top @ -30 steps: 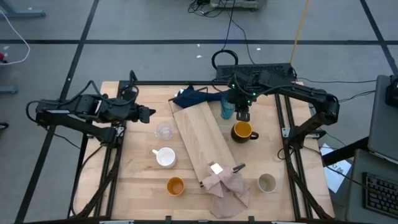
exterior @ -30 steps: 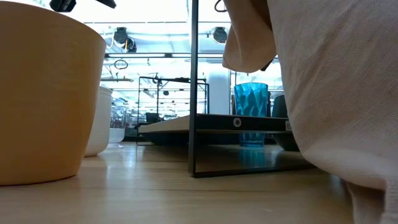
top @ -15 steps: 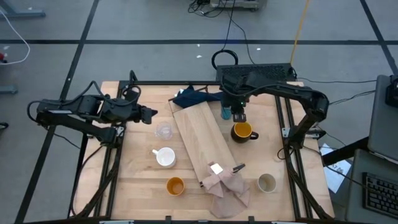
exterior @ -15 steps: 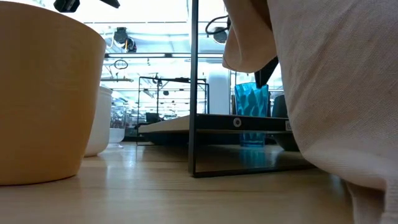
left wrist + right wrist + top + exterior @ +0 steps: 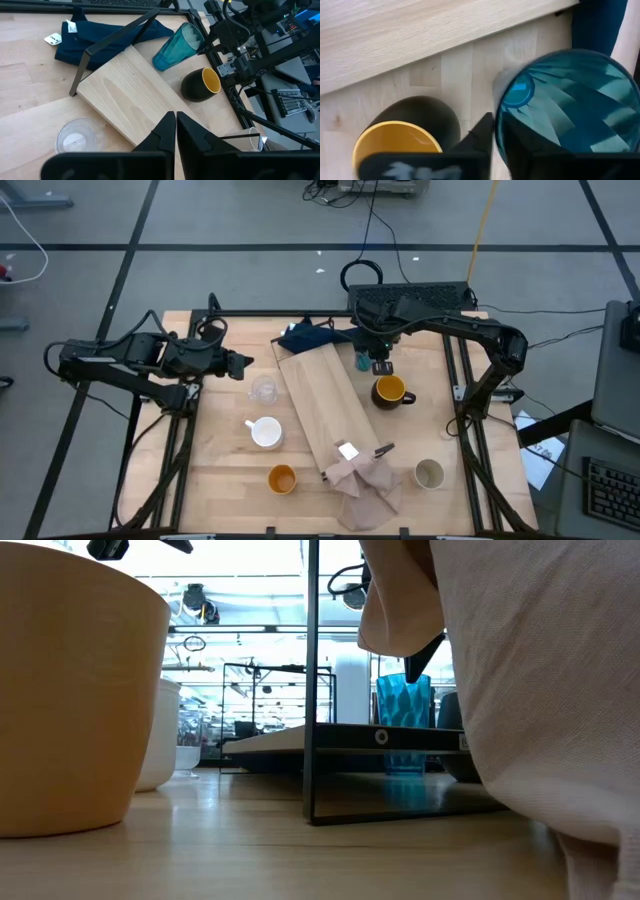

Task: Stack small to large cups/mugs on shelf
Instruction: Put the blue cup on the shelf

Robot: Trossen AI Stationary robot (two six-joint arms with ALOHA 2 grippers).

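The teal cup (image 5: 364,358) stands upright on the table beside the far end of the shelf, a pale wood board (image 5: 325,405). My right gripper (image 5: 494,129) is at its rim, shut on it; the low view shows one dark finger (image 5: 424,650) coming down at the cup (image 5: 403,725). The mustard-yellow mug (image 5: 390,391) stands just nearer. Left of the board are the clear glass (image 5: 264,391), the white mug (image 5: 266,432) and the orange cup (image 5: 282,478); the beige-grey cup (image 5: 429,473) is at the near right. My left gripper (image 5: 175,135) hovers shut over the table's left side. My right gripper pinches the teal cup's rim (image 5: 496,117) on the side toward the yellow mug. One finger (image 5: 481,134) is outside the wall, the other inside the cup. The fingers come from above, pointing steeply down. The cup stands upright with its base on the table.
A dark blue cloth (image 5: 305,335) lies at the board's far end and a pinkish-beige cloth (image 5: 365,482) over its near end. A black metal frame bar (image 5: 117,35) crosses the board's far end. Bare table shows around the cups on the left.
My right gripper has come down and a little toward the table's far left, onto the teal cup's rim; its finger now shows more in the low view, where only its tip showed a second ago. The cup has stayed in place.
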